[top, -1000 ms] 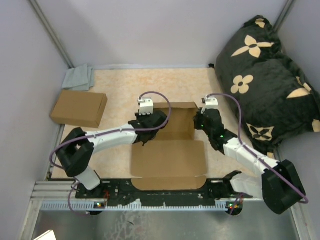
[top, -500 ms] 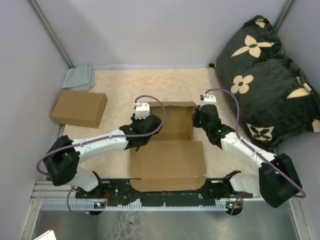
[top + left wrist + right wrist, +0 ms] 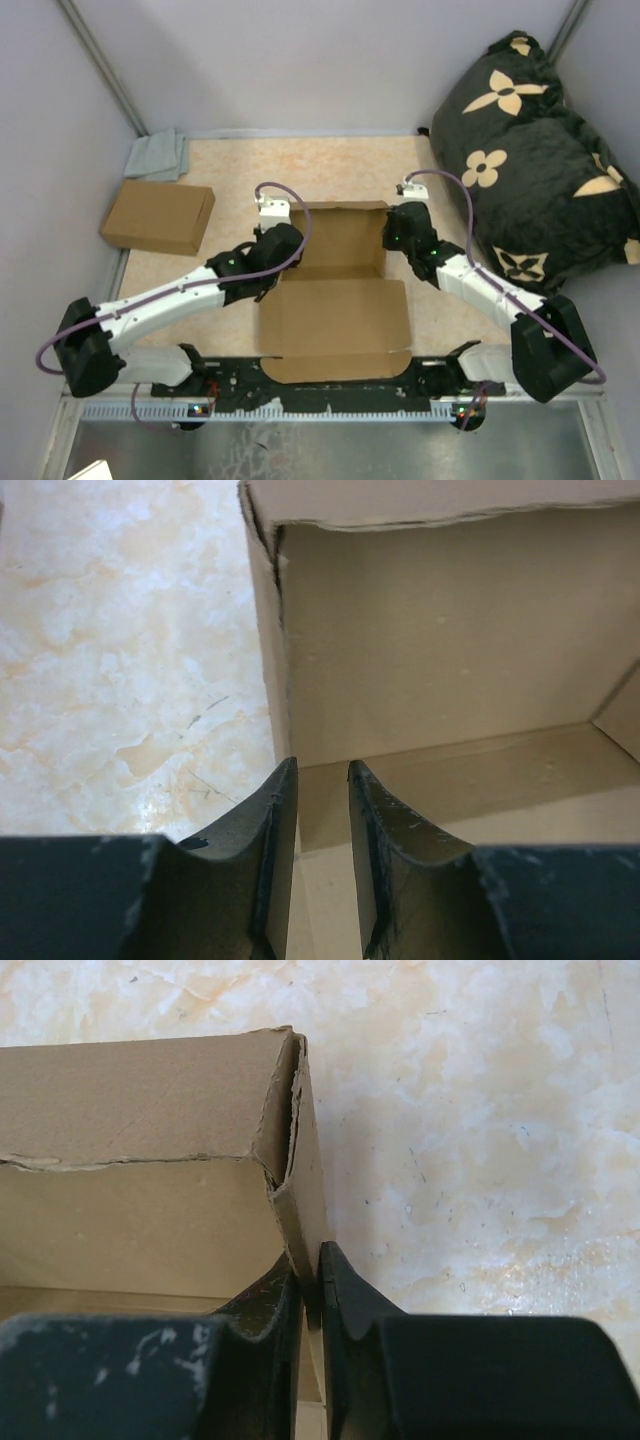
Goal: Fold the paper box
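Observation:
The paper box (image 3: 345, 245) sits mid-table as a shallow brown tray with its walls up, and its lid flap (image 3: 335, 320) lies flat toward the near edge. My left gripper (image 3: 288, 240) is at the tray's left wall. In the left wrist view that gripper (image 3: 322, 770) stands open, and only the box floor (image 3: 440, 650) shows in the gap. My right gripper (image 3: 392, 233) is at the right wall. The right wrist view shows it (image 3: 310, 1260) shut on that wall's edge (image 3: 300, 1190), just below the torn far corner.
A ready-made brown cardboard box (image 3: 158, 217) lies at the left with a grey cloth (image 3: 158, 155) behind it. A black pillow with a beige flower print (image 3: 530, 150) fills the right side. Grey walls close in the back and both sides.
My left gripper has opened, let go of the left wall and drawn back to the left. The right gripper keeps its hold on the right wall and has shifted slightly away from me.

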